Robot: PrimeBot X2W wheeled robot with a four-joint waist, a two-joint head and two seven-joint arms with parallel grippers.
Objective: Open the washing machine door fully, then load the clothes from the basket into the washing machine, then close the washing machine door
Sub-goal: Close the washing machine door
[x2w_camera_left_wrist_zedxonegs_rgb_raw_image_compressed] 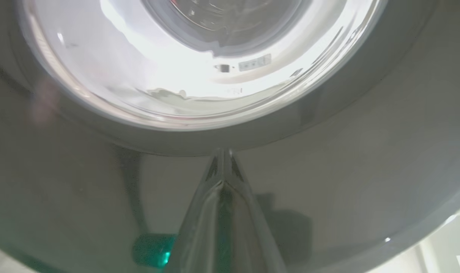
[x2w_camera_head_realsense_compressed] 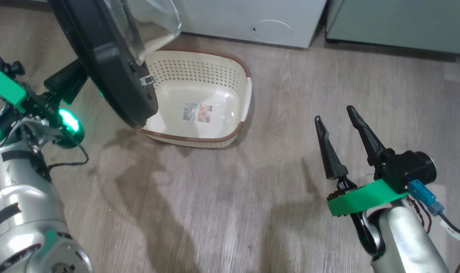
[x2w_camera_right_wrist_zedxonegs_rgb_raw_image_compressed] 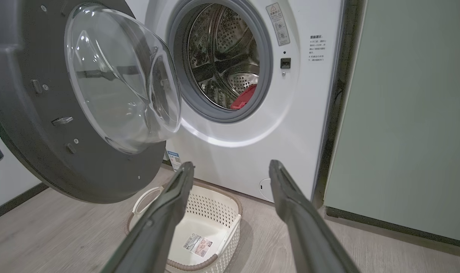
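One red garment (x2w_camera_right_wrist_zedxonegs_rgb_raw_image_compressed: 245, 98) already sits in the drum (x2w_camera_right_wrist_zedxonegs_rgb_raw_image_compressed: 222, 57), so the swung-out washing machine door (x2w_camera_right_wrist_zedxonegs_rgb_raw_image_compressed: 25, 113) is next, with the closed left hand (x2w_camera_head_realsense_compressed: 72, 77) right up against its outer face, way nearer than the open, empty right hand (x2w_camera_head_realsense_compressed: 333, 113).

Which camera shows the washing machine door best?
The right wrist view: the washing machine door shows nearly whole, swung open, inner side and bulging glass. The head view catches it edge-on; the left wrist view sits very close on its glossy outer face and glass.
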